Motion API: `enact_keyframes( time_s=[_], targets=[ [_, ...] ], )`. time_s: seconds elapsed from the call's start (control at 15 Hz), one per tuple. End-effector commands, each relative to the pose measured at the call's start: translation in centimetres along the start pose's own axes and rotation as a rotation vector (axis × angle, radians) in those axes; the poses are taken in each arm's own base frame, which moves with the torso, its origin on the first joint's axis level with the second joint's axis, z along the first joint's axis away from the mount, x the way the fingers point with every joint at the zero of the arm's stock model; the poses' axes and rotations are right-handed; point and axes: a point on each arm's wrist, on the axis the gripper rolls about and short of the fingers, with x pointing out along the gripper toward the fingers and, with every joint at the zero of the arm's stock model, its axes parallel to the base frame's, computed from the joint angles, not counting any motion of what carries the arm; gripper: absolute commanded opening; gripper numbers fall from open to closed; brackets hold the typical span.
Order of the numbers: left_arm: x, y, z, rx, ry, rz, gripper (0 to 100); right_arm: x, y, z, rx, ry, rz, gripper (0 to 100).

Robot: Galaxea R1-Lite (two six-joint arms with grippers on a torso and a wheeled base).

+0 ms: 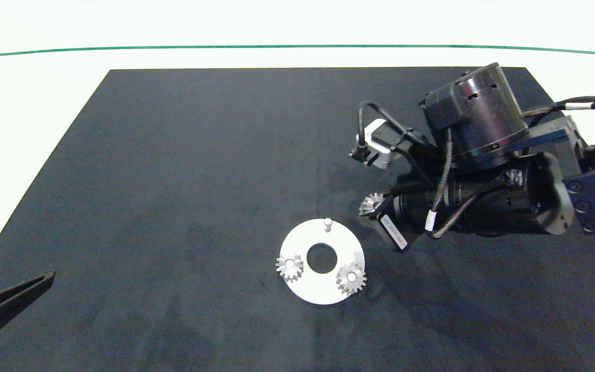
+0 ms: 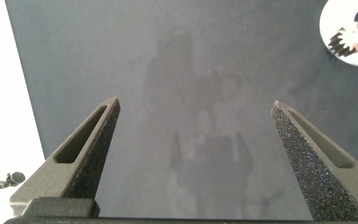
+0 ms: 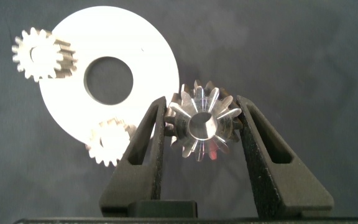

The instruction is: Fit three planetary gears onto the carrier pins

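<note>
Black bench [image 1: 173, 181]: two gears seated on disc [image 1: 322, 292]; right gripper [image 3: 201, 127] pinching third gear [image 3: 202, 124], probably beside bare pin [image 1: 327, 223]; next needs hole-pin alignment. Left gripper [image 2: 194, 124] spread, idle.

Even overhead light; the white table edge [image 1: 29, 103] glares pale, the dark mat [image 1: 173, 181] shows faint smudged reflections. The green line [image 1: 297, 46] bows with lens distortion.

Head overhead, wrists low — all share white disc [image 1: 305, 243]
</note>
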Motion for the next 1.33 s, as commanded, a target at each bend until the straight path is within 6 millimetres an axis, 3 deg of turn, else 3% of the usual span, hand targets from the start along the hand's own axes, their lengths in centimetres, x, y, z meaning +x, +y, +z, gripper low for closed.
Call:
enact_keyframes(
  time_s=[0.07, 0.4, 1.0, 1.33],
  targets=[
    [0.0, 0.0, 0.0, 0.001, 0.002, 0.003, 100, 2.5, 1.3, 0.7, -0.028, 0.041, 0.019, 4],
    [0.0, 0.0, 0.0, 0.0, -0.001, 0.004, 100, 3.1, 2.6, 1.3, -0.054, 0.052, 0.049, 4],
    [-0.2, 0.1, -0.1, -0.008, 0.0, 0.014, 100, 4.4, 2.9, 1.2, -0.054, 0.072, 0.05, 4],
    [-0.3, 0.2, -0.1, -0.012, -0.003, 0.014, 100, 5.0, 2.9, 2.3, -0.045, 0.043, 0.045, 4]
  ],
)
